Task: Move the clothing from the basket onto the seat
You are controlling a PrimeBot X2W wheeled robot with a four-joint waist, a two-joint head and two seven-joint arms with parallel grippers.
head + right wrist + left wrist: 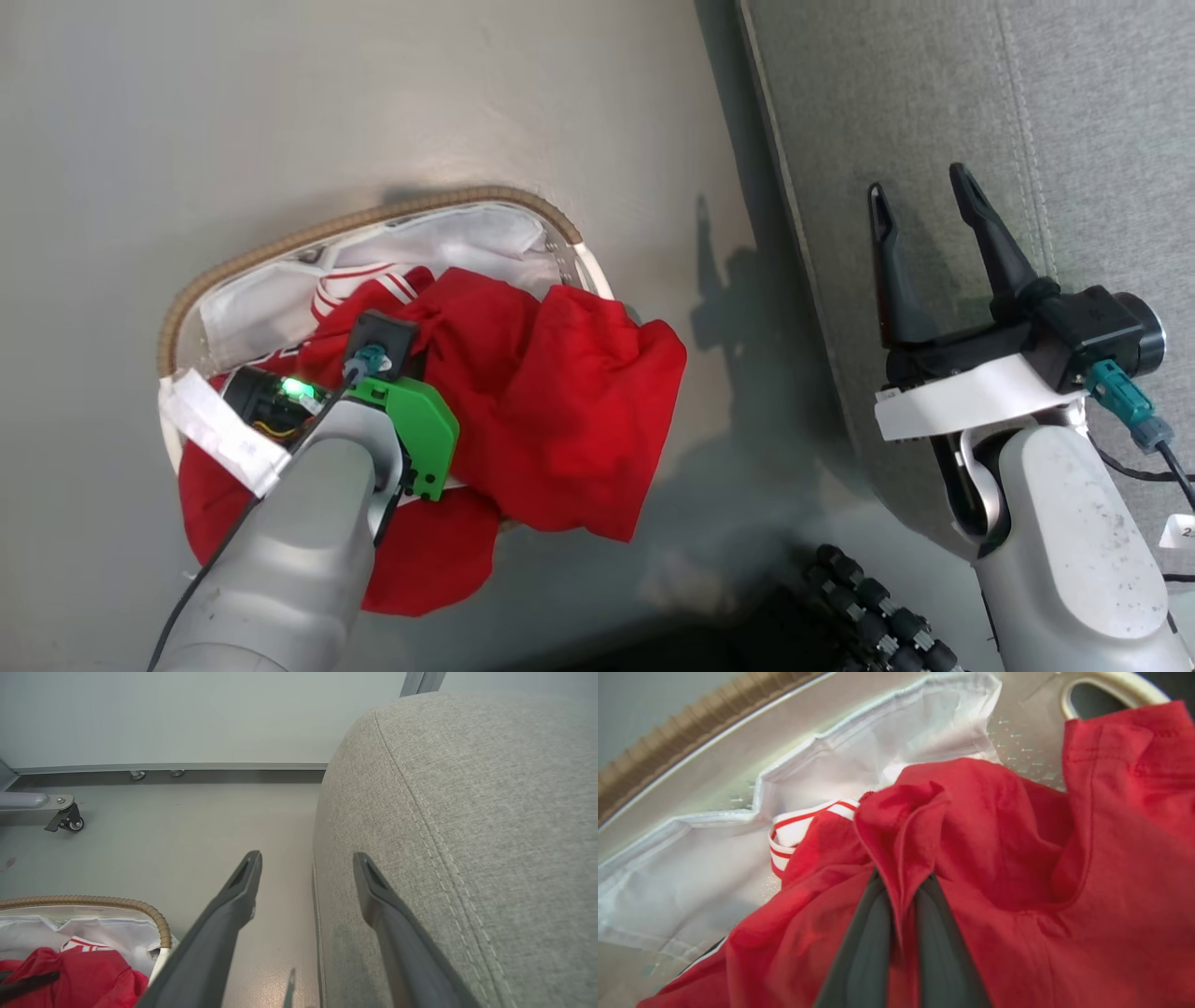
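Observation:
The basket [280, 245] stands on the floor, brown rim around a white liner [691, 882]. Red clothing fills it; the plain red garment [569, 392] spills over its right rim, and the one with white stripes [794, 830] lies under it. My left arm [327, 485] reaches down into the basket. In the left wrist view my left gripper [903, 877] is shut on a raised fold of the plain red garment [994, 826]. My right gripper [920, 187] is open and holds nothing, hovering over the left edge of the grey seat [934, 93]. The right wrist view shows it [307, 861] between floor and seat [467, 835].
Grey floor [280, 93] surrounds the basket, with a narrow strip between it and the seat. A dark ribbed part [868, 607] sits at the bottom by my right arm. A caster foot [70, 822] and a wall base rail [187, 766] lie far ahead.

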